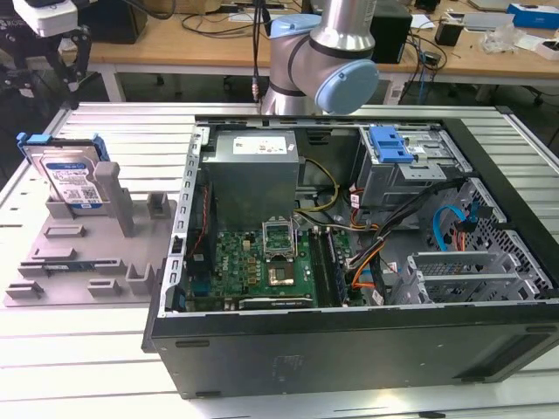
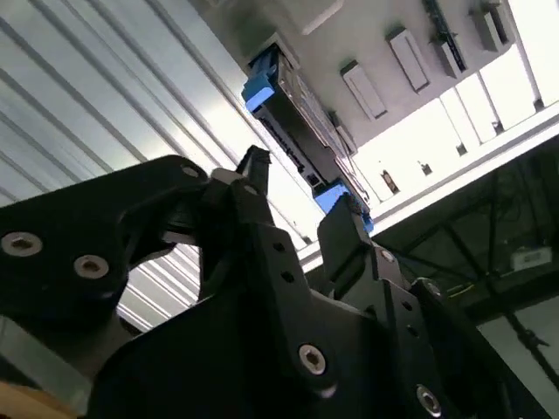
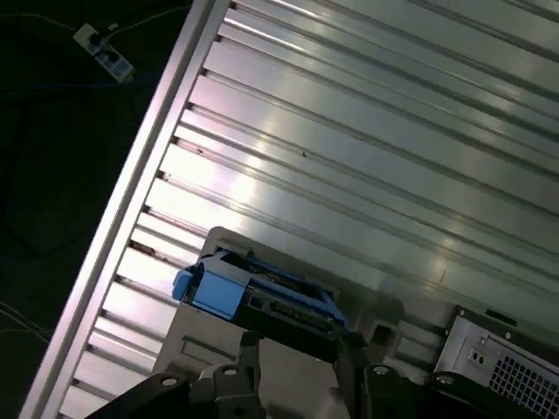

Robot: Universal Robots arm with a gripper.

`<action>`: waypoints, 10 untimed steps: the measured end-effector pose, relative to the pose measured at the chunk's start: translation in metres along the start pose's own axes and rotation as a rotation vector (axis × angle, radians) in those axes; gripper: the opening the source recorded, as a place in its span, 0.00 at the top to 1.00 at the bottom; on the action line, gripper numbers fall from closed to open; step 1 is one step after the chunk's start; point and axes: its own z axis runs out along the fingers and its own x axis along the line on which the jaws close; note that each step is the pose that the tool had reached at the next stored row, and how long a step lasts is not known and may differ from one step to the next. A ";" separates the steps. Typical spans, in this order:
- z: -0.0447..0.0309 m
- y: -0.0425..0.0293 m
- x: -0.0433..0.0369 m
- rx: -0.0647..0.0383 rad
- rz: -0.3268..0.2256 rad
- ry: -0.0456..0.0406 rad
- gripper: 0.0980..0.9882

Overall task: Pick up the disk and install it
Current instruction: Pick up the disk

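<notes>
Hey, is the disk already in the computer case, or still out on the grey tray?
Out: the disk stands on edge in the grey tray, beside the open computer case.

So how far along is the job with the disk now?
Done: nothing that shows. The disk stands upright in the grey tray, outside the open computer case. In hand: the fingers hang open over the disk, holding nothing. Left: both the pickup and the install.
</notes>
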 end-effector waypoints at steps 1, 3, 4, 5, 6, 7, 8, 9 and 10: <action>0.0000 0.0000 0.0000 0.001 -0.041 0.0010 0.57; 0.0000 0.0008 -0.0003 0.002 -0.112 0.0027 0.50; 0.0000 0.0012 -0.0005 0.002 -0.145 0.0034 0.50; 0.0000 0.0015 -0.0007 0.002 -0.167 0.0040 0.50; 0.0000 0.0017 -0.0007 0.002 -0.181 0.0043 0.50; 0.0000 0.0021 -0.0009 0.003 -0.211 0.0050 0.50; 0.0000 0.0024 -0.0011 0.003 -0.240 0.0057 0.50; 0.0000 0.0027 -0.0012 0.004 -0.272 0.0065 0.50; 0.0000 0.0028 -0.0013 0.004 -0.296 0.0071 0.50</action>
